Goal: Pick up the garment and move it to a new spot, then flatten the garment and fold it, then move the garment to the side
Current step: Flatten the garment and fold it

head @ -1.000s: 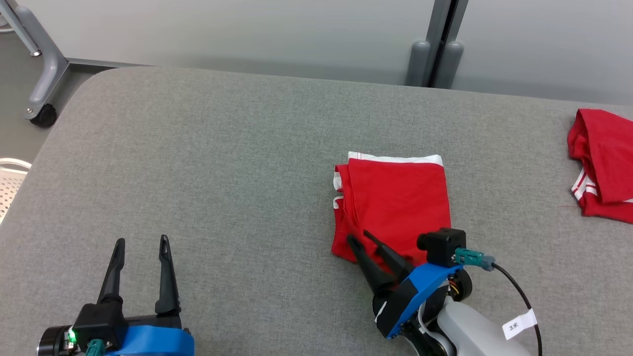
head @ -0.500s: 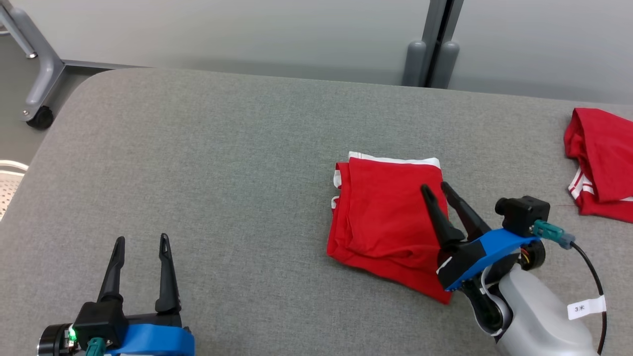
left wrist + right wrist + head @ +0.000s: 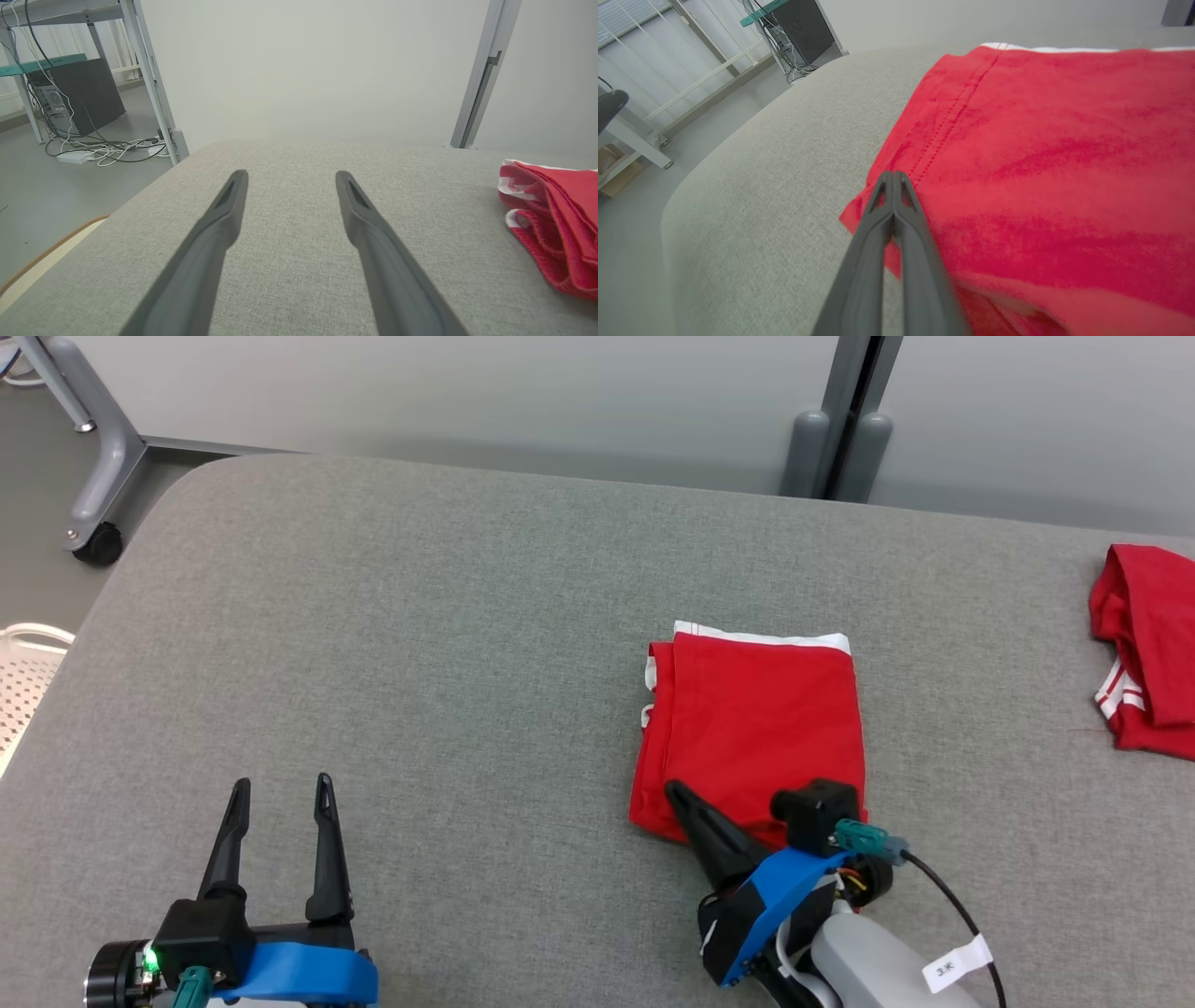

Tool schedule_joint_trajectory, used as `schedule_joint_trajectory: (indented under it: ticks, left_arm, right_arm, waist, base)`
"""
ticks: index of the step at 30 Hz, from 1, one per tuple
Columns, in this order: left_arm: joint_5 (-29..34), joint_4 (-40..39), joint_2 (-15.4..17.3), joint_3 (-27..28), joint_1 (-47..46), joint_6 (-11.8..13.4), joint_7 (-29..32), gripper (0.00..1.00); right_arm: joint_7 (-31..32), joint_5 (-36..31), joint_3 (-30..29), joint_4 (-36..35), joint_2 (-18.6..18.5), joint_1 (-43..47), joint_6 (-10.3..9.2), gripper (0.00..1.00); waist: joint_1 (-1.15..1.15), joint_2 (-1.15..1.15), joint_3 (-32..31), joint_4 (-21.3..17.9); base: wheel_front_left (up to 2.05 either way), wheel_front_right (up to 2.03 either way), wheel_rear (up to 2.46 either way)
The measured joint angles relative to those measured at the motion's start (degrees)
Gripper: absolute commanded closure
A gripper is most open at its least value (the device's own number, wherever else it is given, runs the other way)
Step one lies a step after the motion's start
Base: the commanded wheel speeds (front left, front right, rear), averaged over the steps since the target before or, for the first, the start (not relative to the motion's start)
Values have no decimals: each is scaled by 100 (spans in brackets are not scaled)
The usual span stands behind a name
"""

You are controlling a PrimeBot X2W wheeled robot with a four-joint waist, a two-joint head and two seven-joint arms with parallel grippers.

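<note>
**Right gripper (image 3: pixel 674 791) returning to the garment's near-left corner**

Half a second ago the right gripper was sitting over the right edge of the folded red garment (image 3: pixel 752 719) with its fingers slightly parted; now it is lying at the near-left corner, and its fingers are pressing together along their length. In the right wrist view the tips (image 3: pixel 893 175) are resting over the garment's (image 3: pixel 1041 140) left hem; whether any cloth is being pinched cannot be told. The garment is lying folded and flat on the grey padded table (image 3: pixel 420 616), right of centre. The left gripper (image 3: pixel 283 784) is hovering well to the left with fingers spread wide, holding nothing. A second red garment (image 3: pixel 1153 644) is lying at the table's far right edge.
</note>
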Motion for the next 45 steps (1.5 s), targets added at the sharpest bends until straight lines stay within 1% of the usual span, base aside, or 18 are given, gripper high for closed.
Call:
schedule_joint_trajectory:
  ticks: [2, 4, 5, 6, 7, 8, 11, 15, 18, 23, 29, 34, 40, 45]
  left_arm:
    - [0, 30, 0, 4, 0, 3, 0, 0]
    - [7, 62, 0, 14, 0, 2, 0, 0]
    - [19, 68, -1, 22, 1, 2, 0, 0]
    - [38, 79, 1, 35, 1, 3, 0, 0]
    - [43, 89, 2, 55, 3, 8, 0, 0]
    - [45, 102, 4, 73, 9, 8, 0, 0]
    - [69, 160, 27, 144, 46, 7, 0, 0]
    - [68, 186, 46, 210, 75, 5, 0, 0]
    - [67, 180, 53, 272, 95, 9, 0, 0]
    - [58, 169, 60, 394, 221, 53, 0, 0]
    - [30, 34, 55, 522, 491, 101, 0, 0]
    - [24, 33, 49, 509, 722, 102, 0, 0]
    - [-3, 65, 68, 420, 800, 69, 0, 0]
    - [-18, 48, 94, 370, 801, 53, 111, 0]
  right_arm:
    - [1, -2, 164, -47, 37, 1, 0, 100]
    - [0, -58, 143, -199, 51, -2, 0, 100]
    - [0, -105, 97, -293, 51, -3, 0, 93]
    - [1, -175, 9, -408, 49, 1, 0, 62]
    - [1, -281, -93, -561, 46, 6, 0, 18]
    - [-1, -375, -192, -728, 46, 17, 0, 0]
    - [-2, -735, -619, -1183, -67, 226, 0, 0]
    - [-3, -1123, -1397, -1697, -259, 672, 0, 0]
    - [-3, -1366, -1935, -2030, -312, 998, 0, 0]
    - [-3, -1708, -2495, -2345, -334, 1517, 0, 0]
    - [-3, -1975, -2900, -2538, -233, 2010, 0, 0]
    - [-3, -2165, -3021, -2617, -144, 2295, 0, 0]
    - [120, -2329, -3352, -2663, -41, 2518, 0, 0]
    - [270, -2447, -3519, -2885, 21, 2670, 0, 0]
  waist:
    - [0, 0, -12, -21]
    - [0, 0, -33, -64]
    - [0, 0, -47, -93]
    - [0, 0, -67, -124]
    - [0, 0, -89, -161]
    - [0, 0, -110, -202]
    - [0, 0, -193, -332]
    - [0, 0, -312, -514]
    - [0, 0, -394, -650]
    - [0, 0, -550, -858]
    - [-1, 0, -766, -1062]
    - [-1, -1, -935, -1163]
    - [-1, 0, -1039, -1139]
    - [0, 0, -1066, -1074]
  base:
    - [0, 0, 0]
    - [0, 0, 0]
    - [0, 0, 0]
    - [0, 0, 0]
    - [0, 0, 0]
    - [0, 0, 0]
    - [0, 0, 0]
    - [0, 0, 0]
    - [0, 0, 0]
    - [0, 0, 0]
    - [0, 0, 0]
    - [0, 0, 0]
    - [0, 0, 0]
    - [0, 0, 0]
